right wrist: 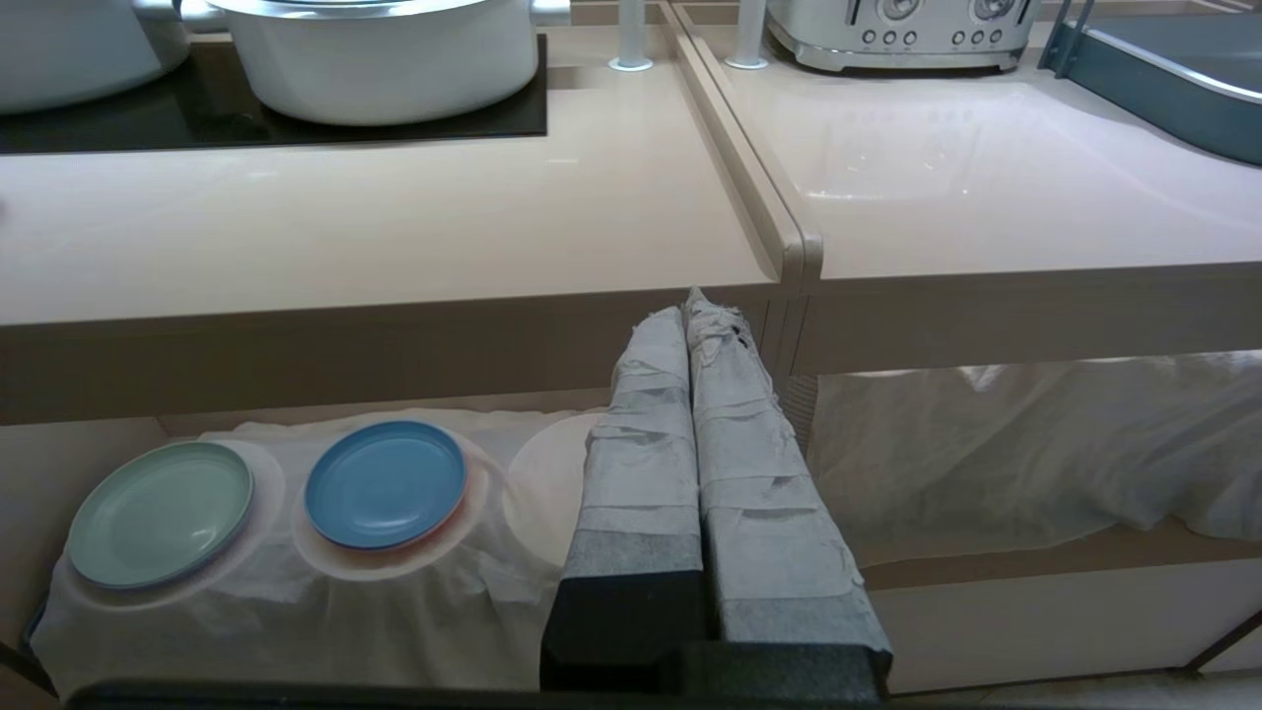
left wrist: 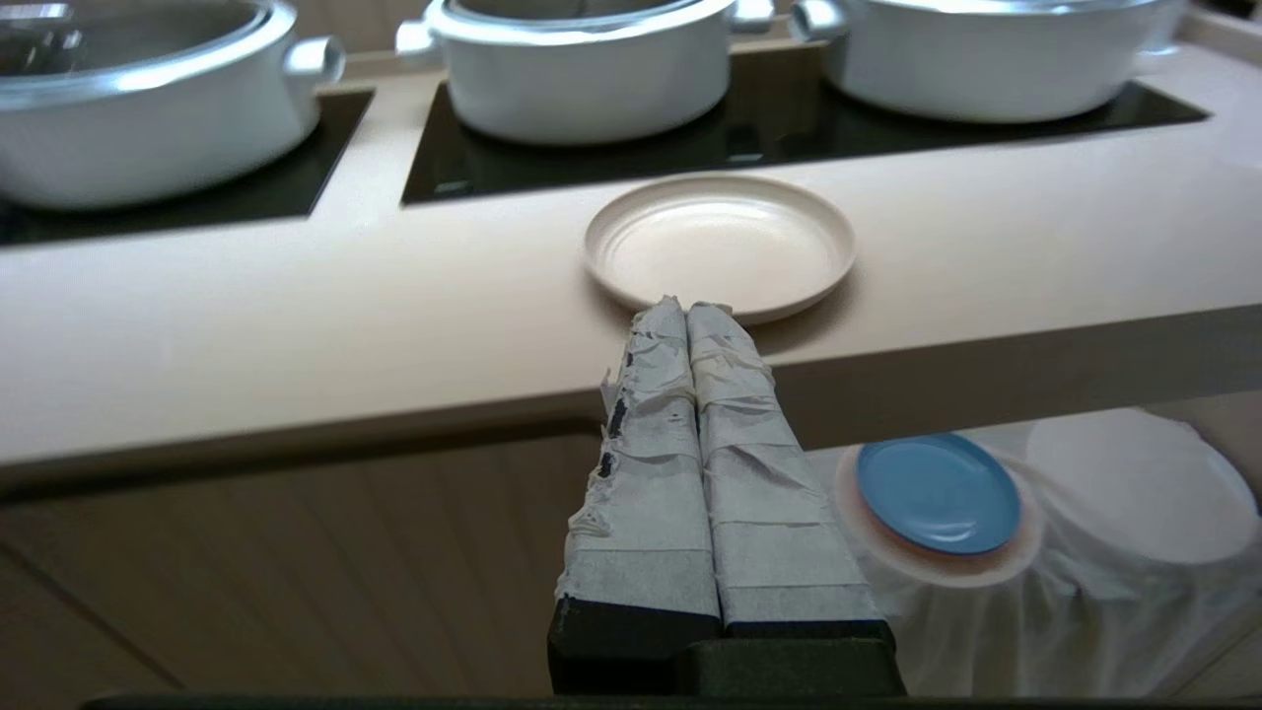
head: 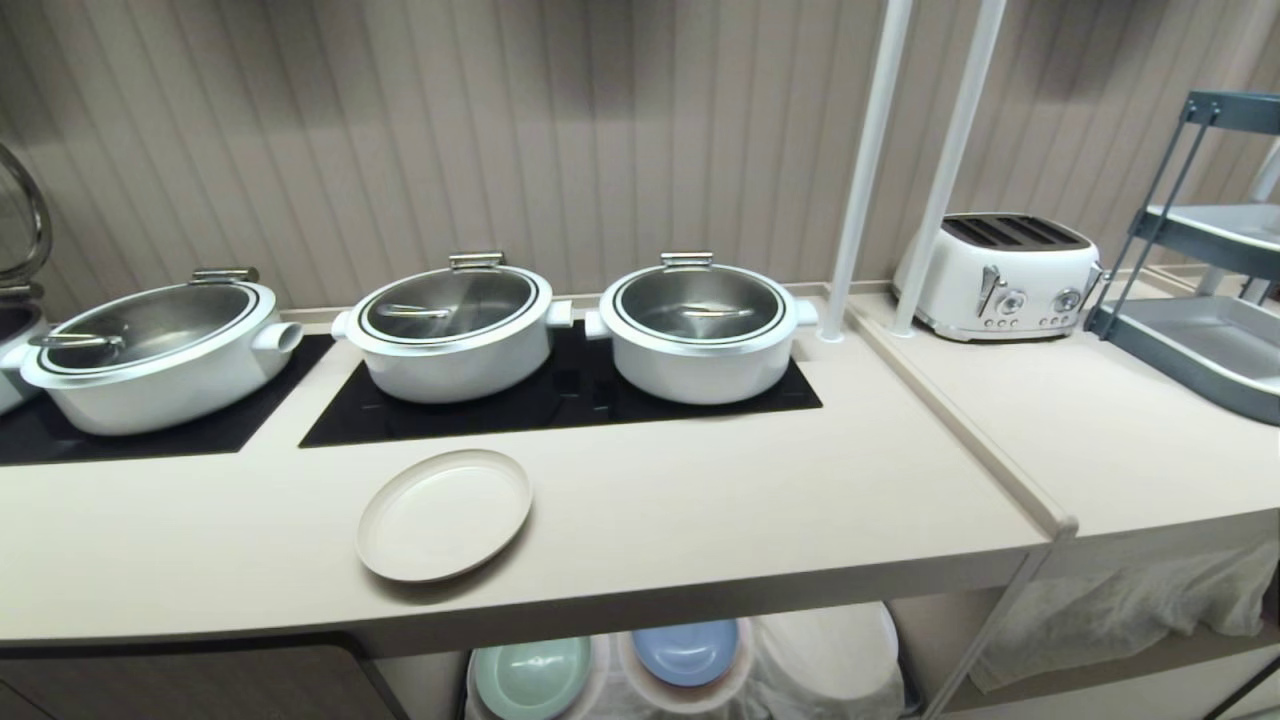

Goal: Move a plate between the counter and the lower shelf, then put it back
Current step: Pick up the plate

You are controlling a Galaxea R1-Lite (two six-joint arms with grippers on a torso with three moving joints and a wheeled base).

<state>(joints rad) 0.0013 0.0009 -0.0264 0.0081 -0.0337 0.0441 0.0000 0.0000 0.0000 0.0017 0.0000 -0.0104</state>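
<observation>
The cream plate point(head: 444, 514) point(left wrist: 720, 244) lies flat on the beige counter point(head: 700, 500) point(left wrist: 296, 296), close to its front edge, in front of the black hob. My left gripper point(left wrist: 687, 308) is shut and empty, held in front of the counter and pointing at the plate's near rim; contact cannot be told. My right gripper point(right wrist: 687, 306) is also shut and empty, lower down before the counter's front edge. Under the counter is the lower shelf point(right wrist: 296, 414), with cloth-draped stacks. Neither arm shows in the head view.
Two lidded white pots point(head: 455, 325) point(head: 150, 350) point(head: 700, 325) stand on the hob behind the plate. A mint-green plate point(right wrist: 161, 513) point(head: 530, 675) and a blue plate point(right wrist: 385, 483) point(left wrist: 937, 491) top the draped stacks below. To the right are two white poles point(head: 870, 170), a toaster point(head: 1000, 262) and a tray rack point(head: 1200, 330).
</observation>
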